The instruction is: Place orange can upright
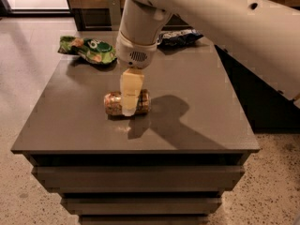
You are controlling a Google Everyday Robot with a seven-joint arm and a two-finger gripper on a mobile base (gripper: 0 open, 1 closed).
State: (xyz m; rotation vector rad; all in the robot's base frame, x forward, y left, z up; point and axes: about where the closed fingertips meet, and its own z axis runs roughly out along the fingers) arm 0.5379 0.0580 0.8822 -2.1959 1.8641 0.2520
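The orange can (112,103) lies on its side near the middle of the grey table (197,121), its long axis running left to right. My gripper (129,108) hangs from the white arm straight down over the can's middle. The cream finger (131,90) facing the camera covers the can's centre. The can's two ends show on either side of it. I cannot see whether the gripper touches the can.
A green snack bag (89,49) lies at the table's back left corner. A dark blue snack bag (180,37) lies at the back edge, partly behind the arm. The table's front edge has grey drawers below it.
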